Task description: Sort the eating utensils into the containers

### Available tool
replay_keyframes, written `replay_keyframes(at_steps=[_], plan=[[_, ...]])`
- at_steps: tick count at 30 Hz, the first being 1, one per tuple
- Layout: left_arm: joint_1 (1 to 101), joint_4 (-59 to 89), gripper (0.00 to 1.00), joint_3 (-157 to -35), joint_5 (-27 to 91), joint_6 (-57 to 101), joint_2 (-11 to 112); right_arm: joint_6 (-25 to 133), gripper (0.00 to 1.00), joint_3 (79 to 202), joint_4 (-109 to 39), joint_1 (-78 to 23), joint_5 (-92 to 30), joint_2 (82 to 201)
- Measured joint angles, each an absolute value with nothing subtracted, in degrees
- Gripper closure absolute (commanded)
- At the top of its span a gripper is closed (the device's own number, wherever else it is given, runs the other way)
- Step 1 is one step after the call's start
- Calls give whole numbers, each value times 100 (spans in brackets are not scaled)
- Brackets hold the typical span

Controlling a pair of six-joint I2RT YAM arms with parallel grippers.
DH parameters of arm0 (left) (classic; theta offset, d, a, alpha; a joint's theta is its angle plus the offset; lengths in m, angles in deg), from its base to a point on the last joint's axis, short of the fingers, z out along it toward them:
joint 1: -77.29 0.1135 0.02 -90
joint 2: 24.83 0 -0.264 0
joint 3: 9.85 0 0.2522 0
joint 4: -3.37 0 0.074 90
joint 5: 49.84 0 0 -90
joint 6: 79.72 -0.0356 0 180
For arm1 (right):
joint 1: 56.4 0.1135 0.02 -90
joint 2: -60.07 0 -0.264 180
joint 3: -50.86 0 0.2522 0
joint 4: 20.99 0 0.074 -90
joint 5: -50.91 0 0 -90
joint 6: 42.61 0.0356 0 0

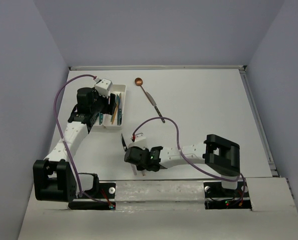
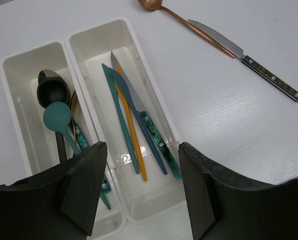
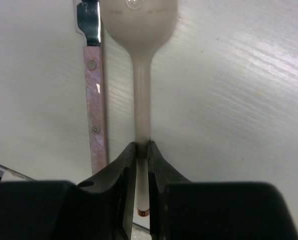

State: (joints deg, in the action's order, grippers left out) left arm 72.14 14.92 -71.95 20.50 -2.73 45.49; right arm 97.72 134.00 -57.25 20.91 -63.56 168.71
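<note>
In the left wrist view two white containers stand side by side. The left container (image 2: pixel 23 120) holds a black spoon (image 2: pixel 52 90) and a teal spoon (image 2: pixel 57 116). The right container (image 2: pixel 96 30) holds a teal knife (image 2: pixel 119 117), an orange utensil (image 2: pixel 133 145) and a blue-handled knife (image 2: pixel 151 132). My left gripper (image 2: pixel 141 190) hovers open above their near ends, holding nothing. My right gripper (image 3: pixel 142 145) is shut on the handle of a beige spoon (image 3: pixel 141 90) lying on the table. A pink-handled knife (image 3: pixel 95 110) lies just left of it.
A copper spoon (image 1: pixel 138 81) and a silver knife with a black handle (image 1: pixel 156 106) lie end to end on the table, right of the containers (image 1: pixel 122 90). The right gripper (image 1: pixel 131 152) sits near the table's front middle. Grey walls bound the table.
</note>
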Motion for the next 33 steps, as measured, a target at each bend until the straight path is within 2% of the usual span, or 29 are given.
replay_keyframes(at_steps=[26,33], plan=[[7214,1533,34,-7195,1574,-323,4632,9538,100,12895,-5400,2091,-6658,16360],[7136,1660,32,-7057,1216,-522,4621,9511,100,12887,-5356,2013,-6824,16279]])
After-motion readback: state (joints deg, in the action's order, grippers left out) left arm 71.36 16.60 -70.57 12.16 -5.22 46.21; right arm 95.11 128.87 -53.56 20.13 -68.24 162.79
